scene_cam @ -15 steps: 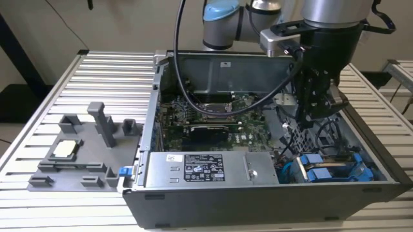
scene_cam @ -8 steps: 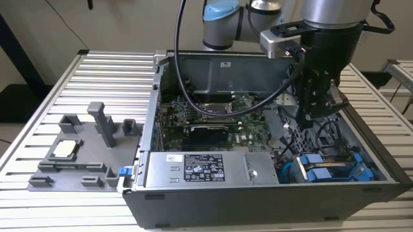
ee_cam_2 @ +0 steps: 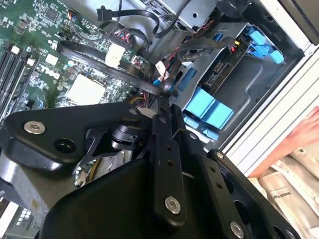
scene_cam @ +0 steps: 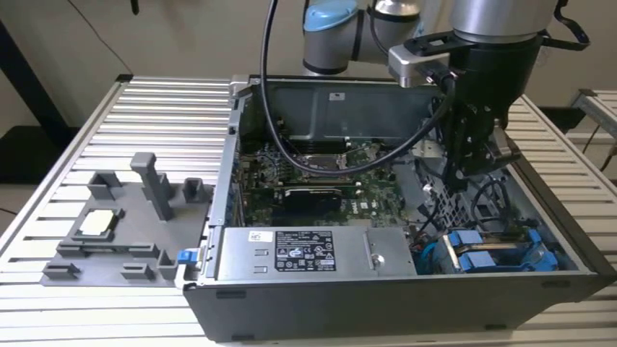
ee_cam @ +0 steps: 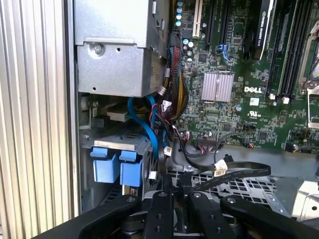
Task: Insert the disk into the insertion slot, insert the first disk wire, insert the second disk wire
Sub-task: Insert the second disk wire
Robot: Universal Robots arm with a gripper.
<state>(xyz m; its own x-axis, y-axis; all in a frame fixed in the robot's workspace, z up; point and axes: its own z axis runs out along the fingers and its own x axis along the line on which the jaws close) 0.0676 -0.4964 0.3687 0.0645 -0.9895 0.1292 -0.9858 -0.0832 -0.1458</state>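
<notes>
One pincer (ee_cam_2: 162,92), pressed together and apparently pinching a black wire (ee_cam: 243,175), hangs inside the computer case (scene_cam: 386,303) on the bench (scene_cam: 144,108); the disk (scene_cam: 482,259), seated in the drive cage (scene_cam: 437,205), lies just nearer, toward the exterior view's right, below its tips.

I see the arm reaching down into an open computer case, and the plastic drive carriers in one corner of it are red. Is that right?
Not quite: the drive carriers are bright blue, not red. The exterior view shows them in a corner of the computer case, and both wrist views show the same blue. The arm does reach down into the case.
</notes>
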